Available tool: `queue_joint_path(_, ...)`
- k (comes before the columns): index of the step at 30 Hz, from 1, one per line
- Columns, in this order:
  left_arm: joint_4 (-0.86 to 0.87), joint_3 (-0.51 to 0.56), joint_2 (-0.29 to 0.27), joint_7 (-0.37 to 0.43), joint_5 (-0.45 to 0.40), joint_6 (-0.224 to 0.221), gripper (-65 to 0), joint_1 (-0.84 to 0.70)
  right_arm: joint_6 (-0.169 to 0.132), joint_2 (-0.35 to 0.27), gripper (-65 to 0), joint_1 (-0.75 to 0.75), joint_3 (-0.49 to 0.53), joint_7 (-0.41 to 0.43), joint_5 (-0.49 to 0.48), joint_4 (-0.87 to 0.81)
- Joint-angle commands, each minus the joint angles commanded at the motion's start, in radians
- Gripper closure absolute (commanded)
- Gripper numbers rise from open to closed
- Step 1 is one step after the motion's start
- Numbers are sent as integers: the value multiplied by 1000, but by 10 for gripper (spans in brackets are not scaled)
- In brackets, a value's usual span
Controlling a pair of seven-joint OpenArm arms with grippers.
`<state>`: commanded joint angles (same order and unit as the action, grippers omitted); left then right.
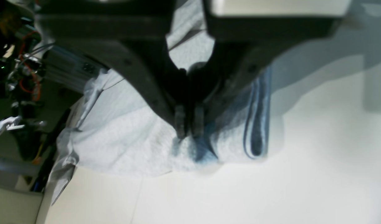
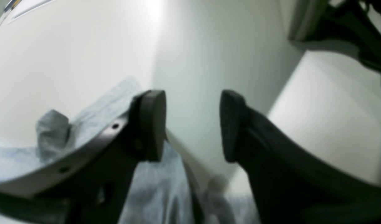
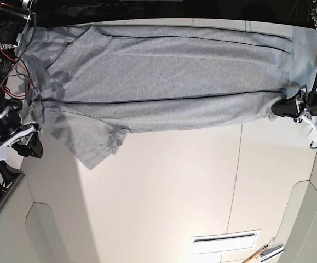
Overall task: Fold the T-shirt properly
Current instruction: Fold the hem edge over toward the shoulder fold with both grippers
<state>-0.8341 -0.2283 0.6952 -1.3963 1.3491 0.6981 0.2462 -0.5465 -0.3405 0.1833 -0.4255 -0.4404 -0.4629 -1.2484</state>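
Note:
The grey T-shirt [image 3: 163,76] lies stretched across the far part of the white table [image 3: 163,186], folded lengthwise, with one sleeve [image 3: 92,143] sticking out toward the front. No print shows. My left gripper [image 3: 281,107] is at the shirt's right end. In the left wrist view it [image 1: 189,132] is shut on the edge of the fabric [image 1: 122,137], low over the table. My right gripper [image 3: 32,148] is at the shirt's left end, beside the sleeve. In the right wrist view it [image 2: 193,124] is open and empty, with cloth [image 2: 159,186] under and behind it.
Cables and arm hardware [image 3: 5,33] crowd the far left corner. A white slotted label [image 3: 224,241] and a pen-like tool [image 3: 262,255] lie near the front right. The table's left edge [image 3: 21,181] runs close to my right gripper.

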Motion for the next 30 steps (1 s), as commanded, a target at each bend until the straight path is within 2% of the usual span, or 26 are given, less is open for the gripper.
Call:
queue_joint_path(4,0,0,0,0,0,0,0,0,-4,0,-283,97,82,42,33,184)
queue_joint_path(8,0,0,0,0,0,0,0,0,-8,18,-296,160,189,44,79,304)
queue_joint_path(10,0,0,0,1,0,0,0,0,-7,37,-344,160,230,44,80,307)
queue_joint_path(16,0,0,0,1,-3,0,0,0,-8,109,-347,159,264,42,104,307)
queue_joint_path(20,0,0,0,1,-4,0,0,0,-12,134,-338,159,264,43,105,306)
queue_joint_path(21,0,0,0,1,-4,0,0,0,-12,137,-311,159,264,43,108,306)
queue_joint_path(22,0,0,0,1,-3,0,0,0,-11,138,-255,159,264,43,114,304)
queue_joint_path(25,0,0,0,9,1,0,0,0,-11,138,0,159,264,40,148,293)
queue_joint_path(27,0,0,0,9,2,0,0,1,-12,138,0,157,263,35,174,269)
queue_joint_path(30,-10,0,5,8,11,0,0,0,-19,138,0,145,261,-20,175,180)
